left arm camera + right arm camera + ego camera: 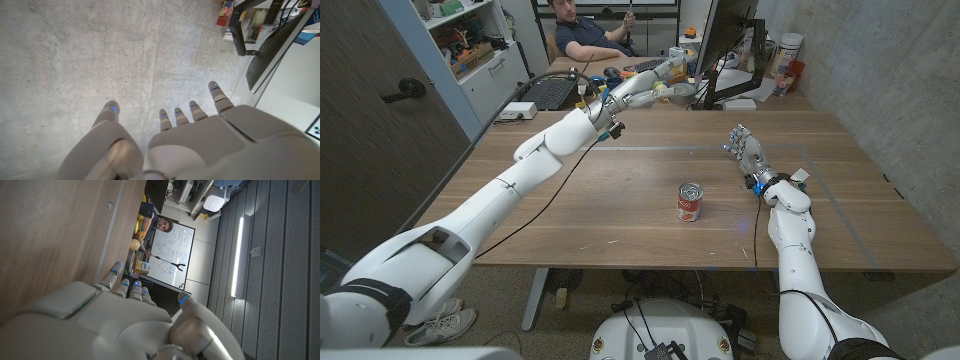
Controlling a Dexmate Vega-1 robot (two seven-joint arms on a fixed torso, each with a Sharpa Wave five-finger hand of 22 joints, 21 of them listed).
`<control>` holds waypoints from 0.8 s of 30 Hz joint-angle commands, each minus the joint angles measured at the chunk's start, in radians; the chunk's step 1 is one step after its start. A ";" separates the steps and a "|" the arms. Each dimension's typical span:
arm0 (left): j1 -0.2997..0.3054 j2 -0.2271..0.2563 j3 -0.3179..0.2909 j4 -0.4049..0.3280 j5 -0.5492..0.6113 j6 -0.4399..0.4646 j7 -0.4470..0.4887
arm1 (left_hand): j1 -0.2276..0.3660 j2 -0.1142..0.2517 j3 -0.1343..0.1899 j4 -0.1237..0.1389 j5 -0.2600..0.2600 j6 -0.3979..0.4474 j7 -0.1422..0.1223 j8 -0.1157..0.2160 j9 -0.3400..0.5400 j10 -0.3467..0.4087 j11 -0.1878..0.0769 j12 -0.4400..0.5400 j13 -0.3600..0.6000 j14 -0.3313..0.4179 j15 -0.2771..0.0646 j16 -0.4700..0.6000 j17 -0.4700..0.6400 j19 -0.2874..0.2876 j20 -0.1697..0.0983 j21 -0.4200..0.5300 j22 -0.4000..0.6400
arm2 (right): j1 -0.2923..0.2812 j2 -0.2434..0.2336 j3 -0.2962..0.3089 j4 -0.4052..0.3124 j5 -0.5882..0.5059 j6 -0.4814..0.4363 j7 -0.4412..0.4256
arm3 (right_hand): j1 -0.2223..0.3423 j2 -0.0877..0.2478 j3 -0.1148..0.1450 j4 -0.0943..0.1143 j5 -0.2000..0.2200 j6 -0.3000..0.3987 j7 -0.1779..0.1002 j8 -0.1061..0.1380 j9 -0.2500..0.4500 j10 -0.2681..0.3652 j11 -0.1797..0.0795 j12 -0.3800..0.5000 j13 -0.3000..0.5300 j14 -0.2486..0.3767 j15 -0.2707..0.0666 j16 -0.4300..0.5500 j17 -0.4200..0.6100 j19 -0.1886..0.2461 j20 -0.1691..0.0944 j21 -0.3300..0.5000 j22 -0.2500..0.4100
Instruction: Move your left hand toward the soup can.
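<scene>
Stands upright near the middle of the surface, a little toward its near edge: a soup can (690, 201), red label above, white band below, bare metal lid on top, nothing touching it. Looks full and unopened, so probably weighty for its size and quite stiff; no give under pressure, no risk of crushing. Smooth label and round wall likely slippery, so best taken around the middle of the side, thumb on one face and fingers on the opposite, well below the top rim. Tall enough against its base to topple under a sideways knock, so worth coming in gently and level. Left hand (665, 78) raised high over the far edge of the surface, arm stretched out long, well apart from the can; seen in the left wrist view (200, 135) with fingers (194, 111) spread and extended toward a grey concrete wall, holding nothing. Right hand (748, 152) sits toward the right side of the surface, well apart from the can, fingers apart and reaching away toward the far edge, nothing in it. Beyond the far edge, a monitor (725, 40) and a seated person (582, 35). Reach toward the can judged barely begun.
</scene>
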 commanded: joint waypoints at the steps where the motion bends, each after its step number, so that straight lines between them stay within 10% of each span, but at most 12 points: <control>1: -0.086 -0.047 0.091 0.070 0.043 -0.079 -0.115 | 0.021 0.001 0.003 -0.013 0.010 -0.005 0.001 -0.001 0.005 -0.010 -0.004 0.005 0.006 -0.011 -0.001 0.001 0.001 0.003 0.001 -0.004 0.002 | 0.006 0.002 0.003 0.020 0.010 0.022 0.004 | 0.004 0.102 0.009 -0.001 0.004 0.005 0.000 0.005 0.002 0.005 0.000 0.005 0.005 -0.015 -0.003 -0.001 0.004 -0.045 -0.059 -0.007 0.005; 24: -0.149 -0.109 0.218 0.192 0.115 -0.116 -0.207 | 0.060 0.012 0.004 -0.031 0.016 0.005 0.001 0.004 0.006 -0.012 -0.008 0.010 0.006 0.004 -0.009 0.011 0.001 0.032 -0.011 -0.015 0.002 | 0.001 0.003 0.006 0.023 0.018 0.029 0.007 | 0.004 0.102 0.010 -0.001 0.004 0.007 0.000 0.004 0.001 0.007 0.000 0.004 0.005 -0.012 -0.001 -0.005 0.003 -0.040 -0.059 -0.016 0.005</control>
